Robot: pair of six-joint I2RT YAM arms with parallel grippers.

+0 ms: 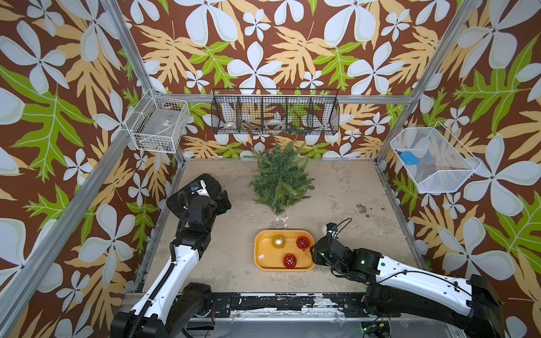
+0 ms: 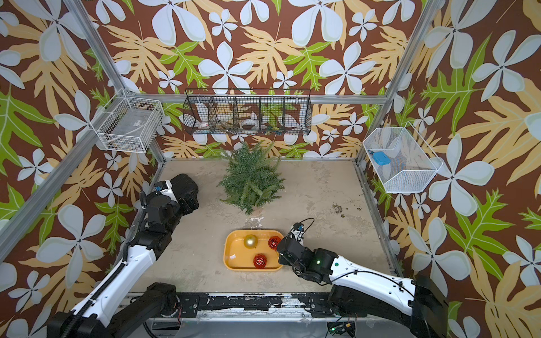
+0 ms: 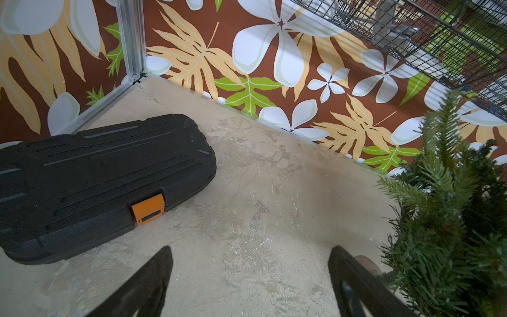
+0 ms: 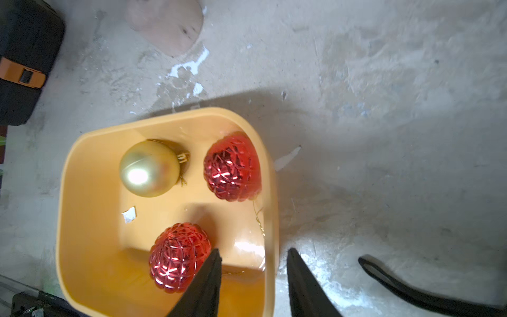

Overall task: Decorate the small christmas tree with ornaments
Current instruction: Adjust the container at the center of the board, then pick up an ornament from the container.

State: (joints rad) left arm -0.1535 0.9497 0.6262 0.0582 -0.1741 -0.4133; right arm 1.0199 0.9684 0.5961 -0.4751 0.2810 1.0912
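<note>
Three ornaments (one gold, two red) sit in a yellow tray.

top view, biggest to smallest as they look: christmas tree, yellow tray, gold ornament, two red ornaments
1. christmas tree
2. yellow tray
3. gold ornament, rear red ornament and front red ornament: too alike to rank

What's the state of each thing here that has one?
small christmas tree: upright, undecorated.
yellow tray: on table, holding three ornaments.
gold ornament: lying in tray.
red ornaments: both in tray.
black case: shut.
left end effector: open, empty.
right end effector: open, empty, over tray rim.
</note>
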